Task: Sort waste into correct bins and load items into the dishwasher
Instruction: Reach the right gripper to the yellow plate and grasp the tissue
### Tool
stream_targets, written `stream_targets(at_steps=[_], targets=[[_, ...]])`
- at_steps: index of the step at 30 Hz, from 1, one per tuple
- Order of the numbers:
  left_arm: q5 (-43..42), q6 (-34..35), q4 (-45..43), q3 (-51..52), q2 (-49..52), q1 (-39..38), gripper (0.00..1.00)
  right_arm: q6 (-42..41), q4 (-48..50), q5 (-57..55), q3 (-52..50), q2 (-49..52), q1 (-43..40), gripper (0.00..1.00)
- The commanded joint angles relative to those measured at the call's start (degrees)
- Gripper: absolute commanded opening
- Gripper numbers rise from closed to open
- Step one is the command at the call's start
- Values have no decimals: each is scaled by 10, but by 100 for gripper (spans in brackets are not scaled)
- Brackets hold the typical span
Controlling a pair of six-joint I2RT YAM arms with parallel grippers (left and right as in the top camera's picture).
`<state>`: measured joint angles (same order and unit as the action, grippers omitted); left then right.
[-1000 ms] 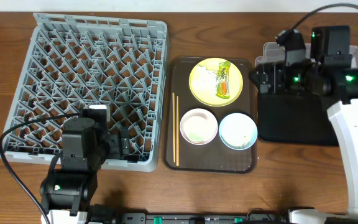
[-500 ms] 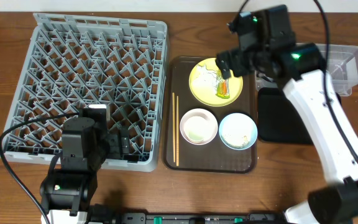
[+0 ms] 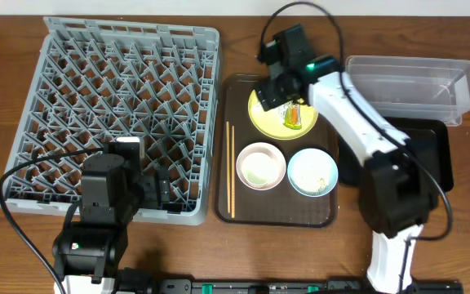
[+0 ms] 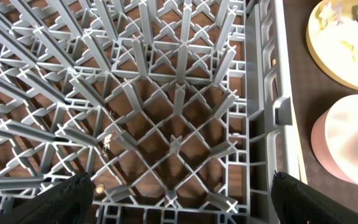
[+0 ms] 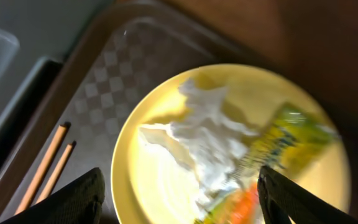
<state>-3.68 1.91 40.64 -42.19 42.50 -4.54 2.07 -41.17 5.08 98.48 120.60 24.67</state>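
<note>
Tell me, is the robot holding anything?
No, nothing. The right gripper is open and empty above the plate with the wrapper. The left gripper is open and empty above the rack.

Yellow plate (image 3: 269,114), yellow-green wrapper (image 3: 293,115), grey rack (image 3: 121,106), checkered brown tray (image 3: 243,208).

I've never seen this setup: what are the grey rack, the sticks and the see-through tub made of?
Grey rack: looks like matte moulded plastic, with uniform grey pegs. Chopsticks: probably wood or bamboo, pale tan and dull. Clear tub: likely thin glossy plastic, transparent with shiny edges.
</note>
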Motion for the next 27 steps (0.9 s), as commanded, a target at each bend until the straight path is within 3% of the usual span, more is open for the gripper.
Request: stream_targets(at_steps=[1,19,23,27], targets=[[1,7,1,-13,-1,2,92,-24,1,-8,5,26,12,71],[1,7,5,-13,-1,2,92,-74,11,-31,2,92,13,67],[1,7,5,-13,-1,2,92,-99,11,-33,2,92,12,47],[1,7,5,-13,-1,2,92,-102,9,-34,2,83,12,19]])
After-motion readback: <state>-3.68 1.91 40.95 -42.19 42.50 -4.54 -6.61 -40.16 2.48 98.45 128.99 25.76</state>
